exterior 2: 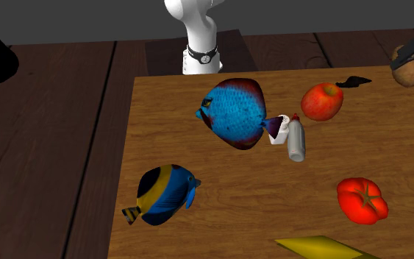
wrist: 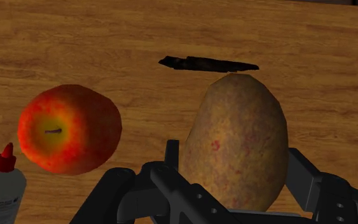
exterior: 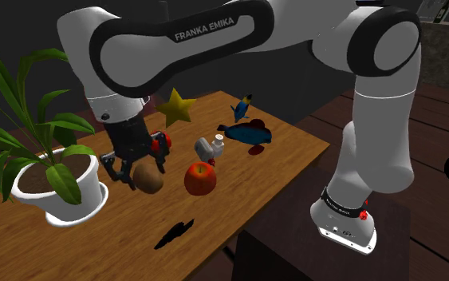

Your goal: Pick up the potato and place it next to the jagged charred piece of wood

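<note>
Shoulder view: I see the gripper [exterior: 137, 169] clamped on the potato [exterior: 150, 179], just beside the apple [exterior: 200, 179]. The charred wood [exterior: 173, 234] lies near on the table [exterior: 294, 148], apart from the potato, and the potted plant [exterior: 63, 187] is on that view's left.

Second exterior view: potato [exterior 2: 409, 71] at the right edge, charred wood [exterior 2: 352, 81] between it and the apple [exterior 2: 322, 101]. It gives a clear look at the tomato [exterior 2: 361, 200], blue fish [exterior 2: 234, 112], striped fish [exterior 2: 162, 193] and bottle [exterior 2: 295, 140].

Wrist view: close-up of the grip, with the fingers [wrist: 303, 175] pressing both flanks of the potato [wrist: 238, 146]. Charred wood [wrist: 208, 63] lies beyond it; I can't tell if they touch.
</note>
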